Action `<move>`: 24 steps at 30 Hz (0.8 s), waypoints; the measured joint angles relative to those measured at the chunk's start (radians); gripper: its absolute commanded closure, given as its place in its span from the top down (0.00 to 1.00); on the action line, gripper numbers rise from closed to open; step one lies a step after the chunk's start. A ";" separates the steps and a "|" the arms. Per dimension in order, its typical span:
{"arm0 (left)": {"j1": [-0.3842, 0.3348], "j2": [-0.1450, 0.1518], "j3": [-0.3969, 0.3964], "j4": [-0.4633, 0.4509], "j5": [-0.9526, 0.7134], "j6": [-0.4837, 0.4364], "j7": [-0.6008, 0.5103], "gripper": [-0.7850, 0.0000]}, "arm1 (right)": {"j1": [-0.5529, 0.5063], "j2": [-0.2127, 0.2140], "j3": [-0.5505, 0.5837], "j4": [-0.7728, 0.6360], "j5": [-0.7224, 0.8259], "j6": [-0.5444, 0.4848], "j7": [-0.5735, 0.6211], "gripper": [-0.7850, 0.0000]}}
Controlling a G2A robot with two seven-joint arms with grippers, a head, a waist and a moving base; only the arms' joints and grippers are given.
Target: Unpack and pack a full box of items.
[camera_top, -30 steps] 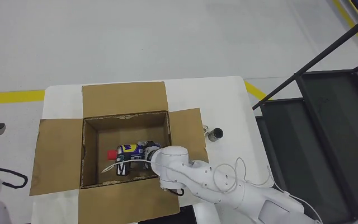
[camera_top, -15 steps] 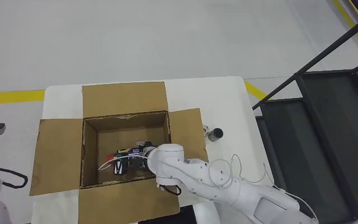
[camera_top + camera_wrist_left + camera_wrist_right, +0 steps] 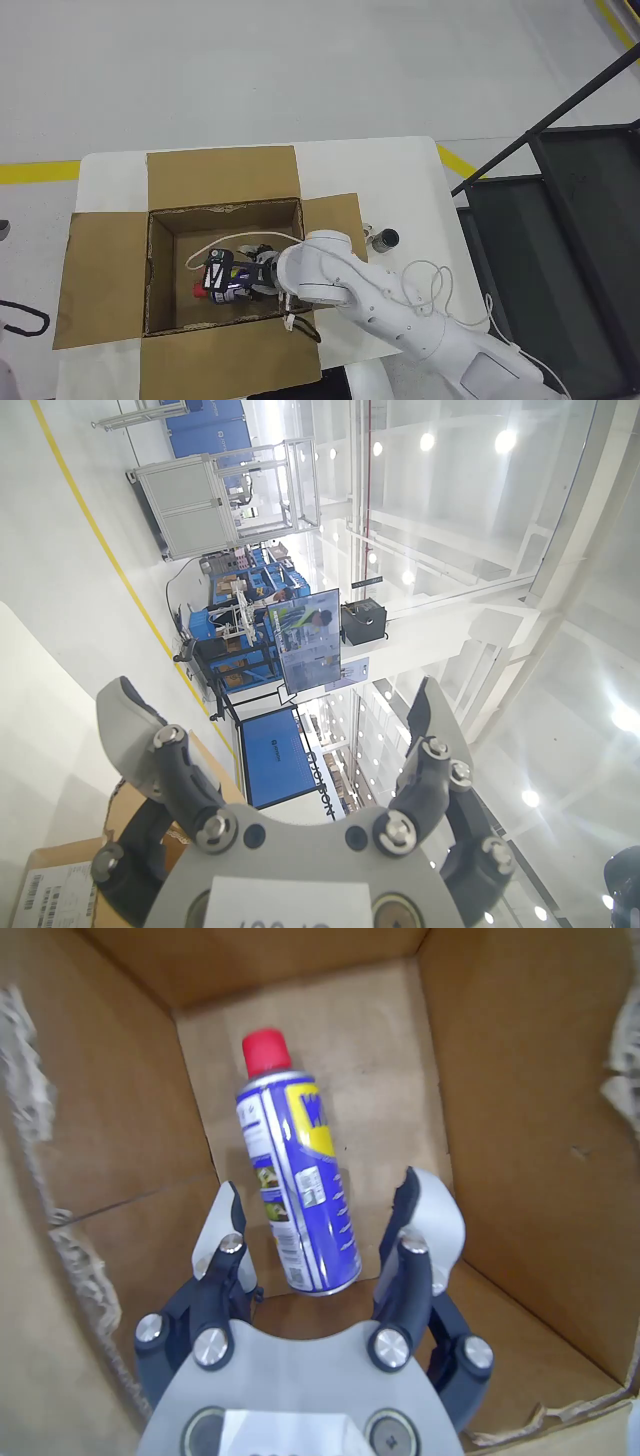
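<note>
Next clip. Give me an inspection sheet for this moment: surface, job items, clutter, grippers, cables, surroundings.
Surface: white table bearing an open cardboard box, flaps spread.
Job's things: spray can with a red cap, lying on the box floor.
Clutter: small dark cylinder on the table beside a box flap.
Grippers: right gripper open inside the box, fingers either side of the can's base. Left gripper open, holding nothing, pointing towards the hall ceiling.
Cables: white cable arcing over the gripper in the box; black cable beside the table.
Surroundings: yellow floor line; dark metal stairs.
</note>
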 measured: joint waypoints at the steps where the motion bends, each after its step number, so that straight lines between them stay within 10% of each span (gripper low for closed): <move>1: 0.000 0.000 0.000 0.000 0.000 0.000 0.000 1.00 | -0.003 0.001 0.013 -0.001 0.013 0.006 -0.017 0.42; 10: 0.000 0.000 0.000 0.000 0.000 0.000 0.000 1.00 | -0.041 0.016 0.062 0.023 -0.055 0.030 -0.171 0.00; 24: 0.000 0.000 0.000 0.000 0.000 0.000 0.000 1.00 | -0.102 0.024 -0.002 0.127 -0.260 0.031 -0.284 0.00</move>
